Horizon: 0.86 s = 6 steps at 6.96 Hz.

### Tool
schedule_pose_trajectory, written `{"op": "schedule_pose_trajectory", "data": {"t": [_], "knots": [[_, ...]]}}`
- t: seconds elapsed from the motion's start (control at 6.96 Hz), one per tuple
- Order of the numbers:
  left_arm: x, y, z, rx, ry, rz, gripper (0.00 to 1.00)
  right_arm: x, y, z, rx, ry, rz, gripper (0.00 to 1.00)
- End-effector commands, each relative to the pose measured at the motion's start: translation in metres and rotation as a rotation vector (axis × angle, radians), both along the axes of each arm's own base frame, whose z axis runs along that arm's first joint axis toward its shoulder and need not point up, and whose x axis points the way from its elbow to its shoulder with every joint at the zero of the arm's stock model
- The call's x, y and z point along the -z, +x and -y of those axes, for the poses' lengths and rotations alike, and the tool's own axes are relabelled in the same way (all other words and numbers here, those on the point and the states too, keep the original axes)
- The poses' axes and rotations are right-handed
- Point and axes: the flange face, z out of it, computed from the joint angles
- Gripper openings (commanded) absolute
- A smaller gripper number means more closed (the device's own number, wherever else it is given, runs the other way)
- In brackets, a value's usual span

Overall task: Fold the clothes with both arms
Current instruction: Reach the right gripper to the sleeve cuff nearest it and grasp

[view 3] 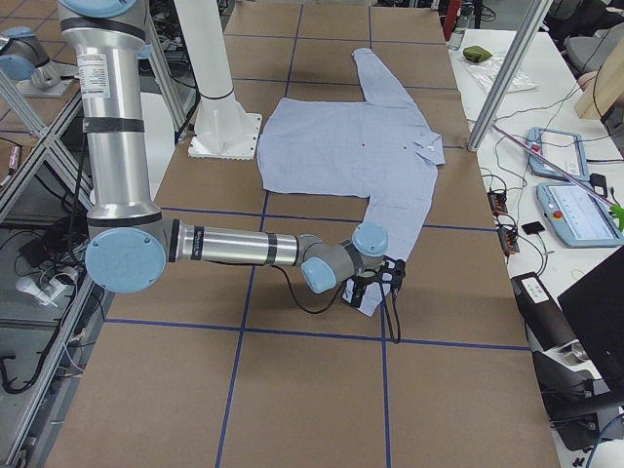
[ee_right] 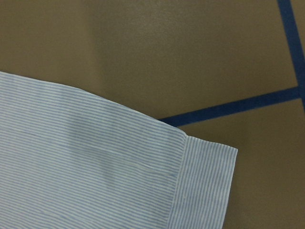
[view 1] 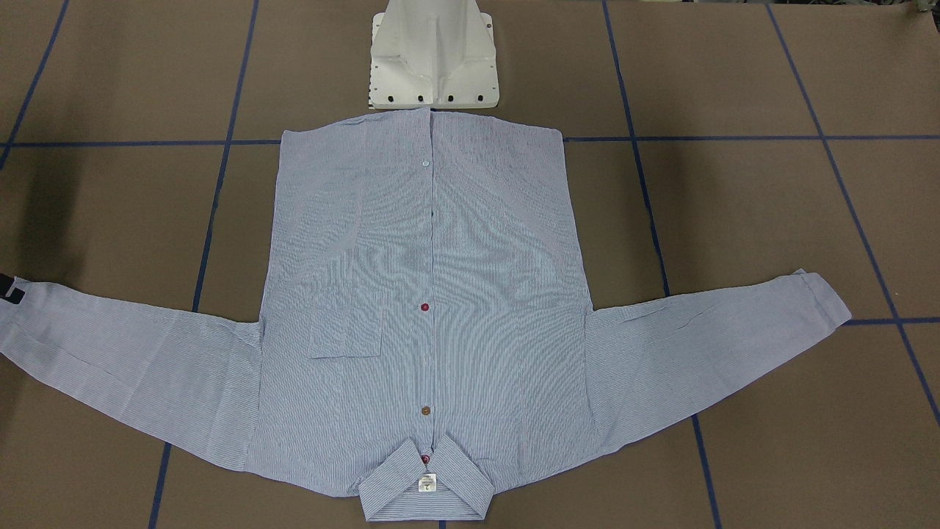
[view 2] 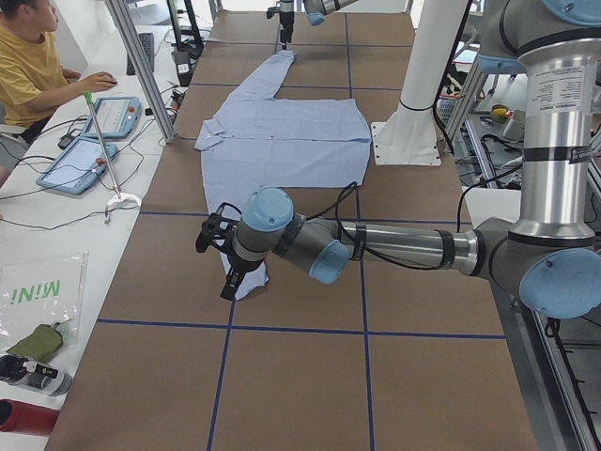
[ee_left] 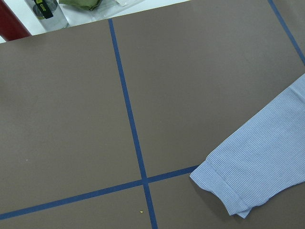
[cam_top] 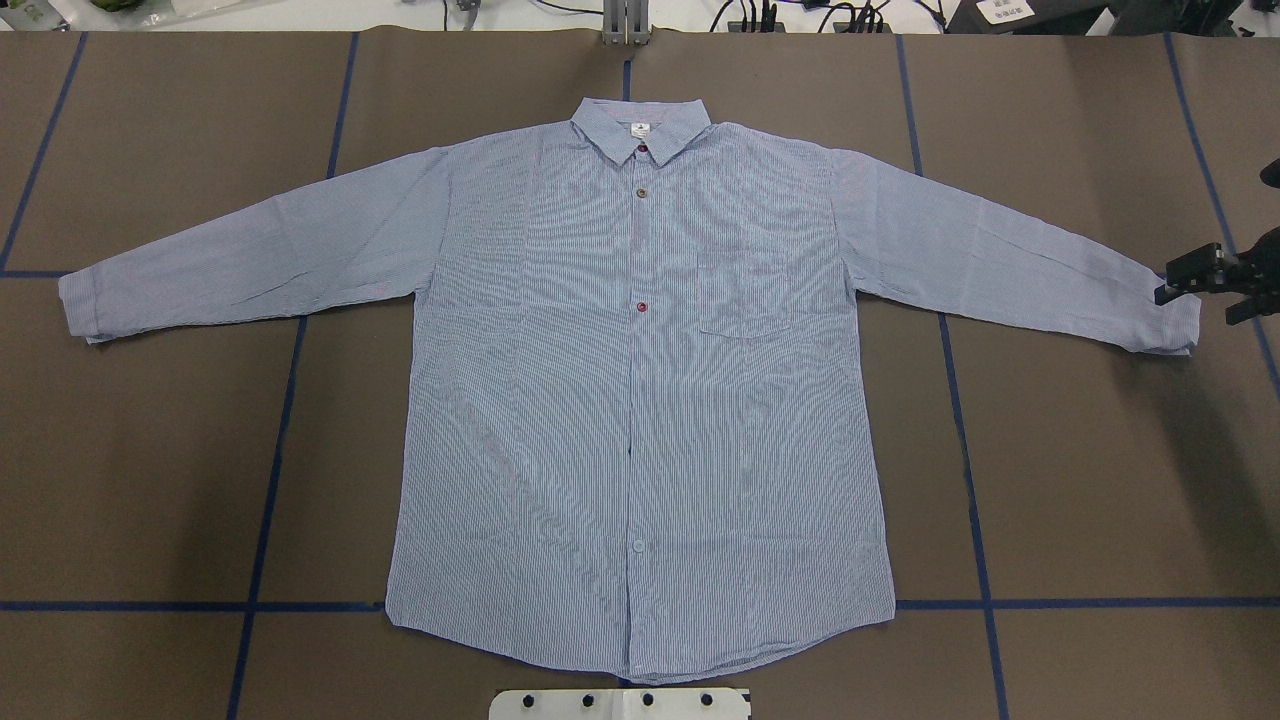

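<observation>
Shirt (cam_top: 640, 400): light blue-and-white, finely striped, long-sleeved button-up. It lies flat and face up on the brown paper-covered table (cam_top: 150, 450), which is marked with blue tape lines (cam_top: 270, 480).

Landmark is the white pedestal base (view 1: 433, 59).
- The hem lies just beside the base, and the front placket runs straight away from it.
- The collar (cam_top: 640, 125) is at the shirt's end farthest from the base, with a small white neck label (view 1: 427, 483) showing.
- The front is buttoned. A red button (cam_top: 641, 306) sits mid-chest, with the chest pocket (cam_top: 745, 295) beside it.
- Both sleeves are spread outward, one to each side of the base, and both cuffs are well apart from it.

Right gripper (cam_top: 1215, 288): black, at the cuff of the sleeve on the base's right side. Its fingers appear spread, with nothing between them. The right wrist view shows that cuff (ee_right: 205, 186) lying flat and unpinched beside a tape line.

Left gripper (view 2: 221, 258): above the opposite cuff (ee_left: 224, 186), out to the base's left side. It shows only in the side view, and its jaws are open. The left wrist view has that cuff flat on the table near a tape crossing.
</observation>
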Motion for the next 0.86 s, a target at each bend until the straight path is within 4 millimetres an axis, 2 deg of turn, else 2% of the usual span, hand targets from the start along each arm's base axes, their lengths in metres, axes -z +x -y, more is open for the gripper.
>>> {"op": "schedule_pose_trajectory", "data": {"t": [0.0,0.14,0.29,0.57,0.72], "knots": [[0.014,0.022,0.014,-0.032,0.004,-0.005,0.99,-0.014,-0.005,-0.018,-0.033,-0.038,0.008,0.99],[0.000,0.021,0.004,-0.032,-0.017,-0.004,0.99,-0.017,-0.012,-0.019,-0.035,-0.042,-0.012,0.99],[-0.001,0.021,0.005,-0.029,-0.021,0.002,1.00,-0.019,-0.023,-0.022,-0.032,-0.043,-0.031,0.98],[0.005,0.021,0.003,-0.029,-0.006,0.000,1.00,-0.019,-0.026,-0.023,-0.040,-0.057,-0.034,0.90],[0.004,0.021,0.004,-0.028,-0.013,0.001,1.00,-0.019,-0.026,-0.023,-0.040,-0.057,-0.034,0.64]]}}
